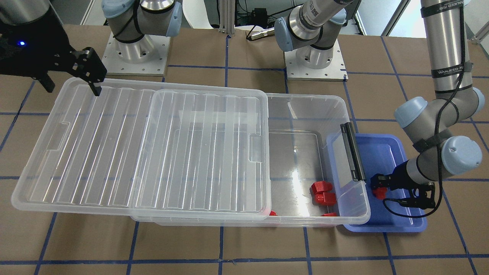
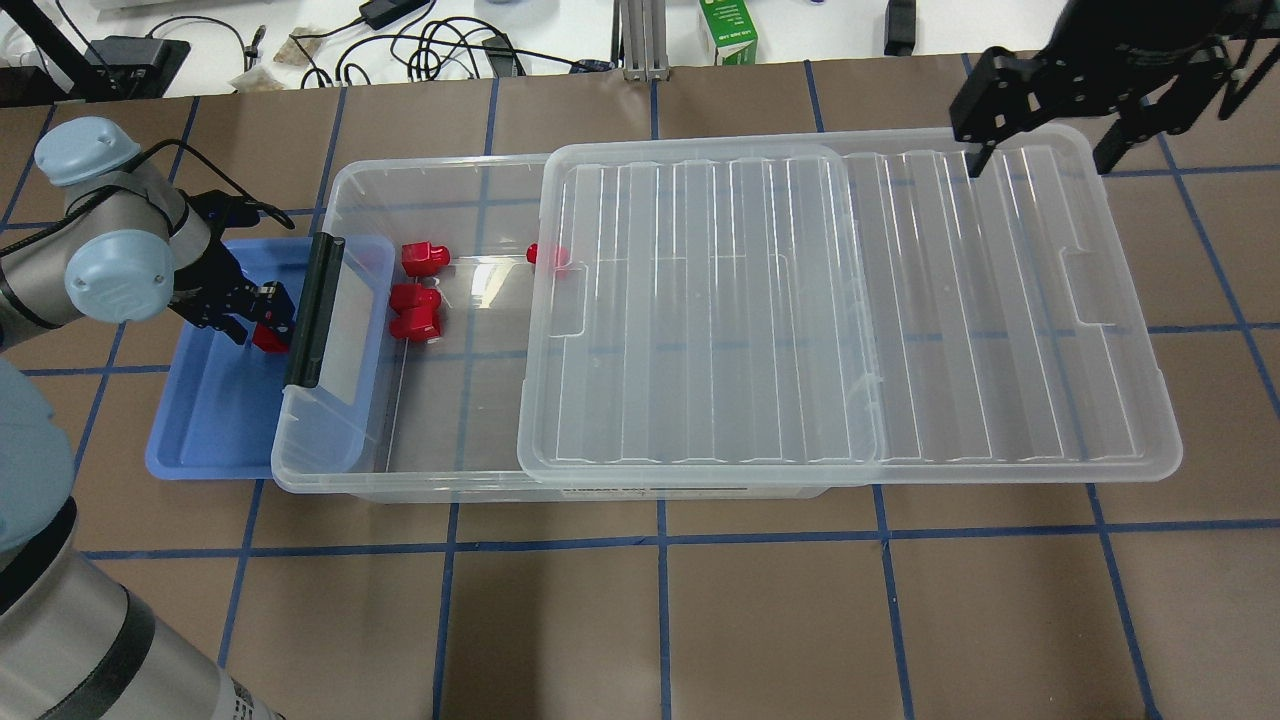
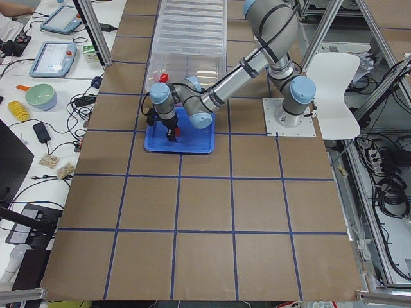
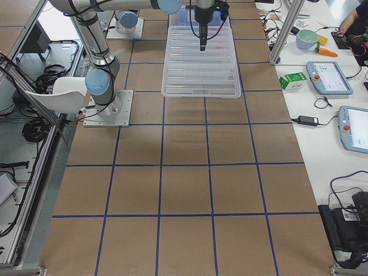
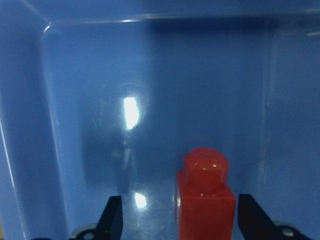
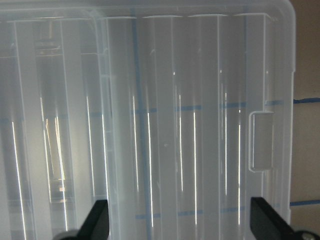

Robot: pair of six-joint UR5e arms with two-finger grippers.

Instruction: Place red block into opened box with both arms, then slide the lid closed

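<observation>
A red block (image 5: 206,200) lies on the floor of the blue tray (image 2: 200,420), stub pointing sideways. My left gripper (image 5: 181,215) is low in the tray and open, its fingers on either side of the block (image 2: 268,338) with gaps. The clear box (image 2: 400,480) lies alongside the tray, its black handle (image 2: 310,310) at the tray end, and several red blocks (image 2: 415,310) lie inside. The lid (image 2: 1000,300) rests on the box, slid toward my right and covering roughly half of it. My right gripper (image 2: 1042,150) hangs open above the lid's far end (image 6: 175,125), holding nothing.
The tray's near wall and the box's handle end stand close to my left gripper (image 1: 376,187). Both arm bases (image 1: 133,57) are bolted behind the box. A green carton (image 2: 727,30) and cables lie beyond the table edge. Brown table surface (image 2: 660,620) shows in front of the box.
</observation>
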